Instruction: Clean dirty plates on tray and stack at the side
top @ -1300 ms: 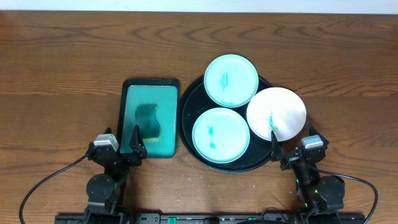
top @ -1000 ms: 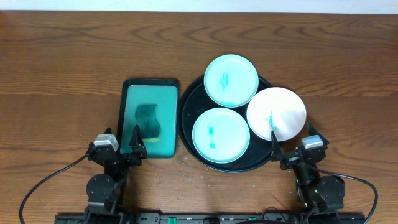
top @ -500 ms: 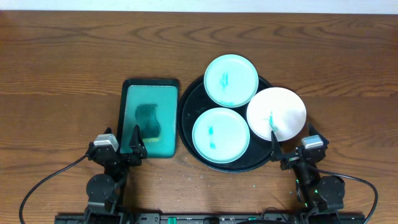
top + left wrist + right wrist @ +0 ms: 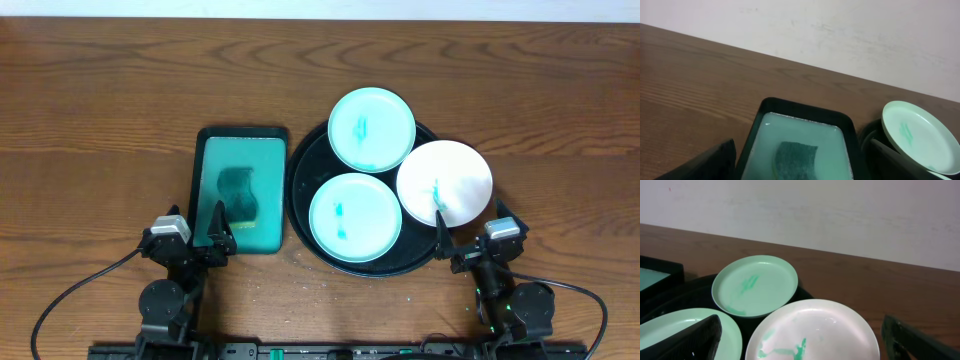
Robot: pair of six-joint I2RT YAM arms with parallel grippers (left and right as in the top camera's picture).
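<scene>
Three smeared plates sit on the round black tray [image 4: 304,160]: a mint one at the back [image 4: 372,128], a mint one at the front [image 4: 355,217], and a white one [image 4: 444,182] overhanging the tray's right rim. In the right wrist view the white plate [image 4: 815,332] lies just ahead, with the back plate [image 4: 755,286] beyond it. My left gripper [image 4: 214,229] is open and empty at the near end of the teal tray. My right gripper [image 4: 470,232] is open and empty at the white plate's near edge.
A rectangular teal tray [image 4: 240,189] holding liquid and a dark sponge [image 4: 238,191] stands left of the black tray; the sponge also shows in the left wrist view [image 4: 796,159]. Bare wood tabletop [image 4: 100,120] surrounds both. A pale wall lies beyond the table's far edge.
</scene>
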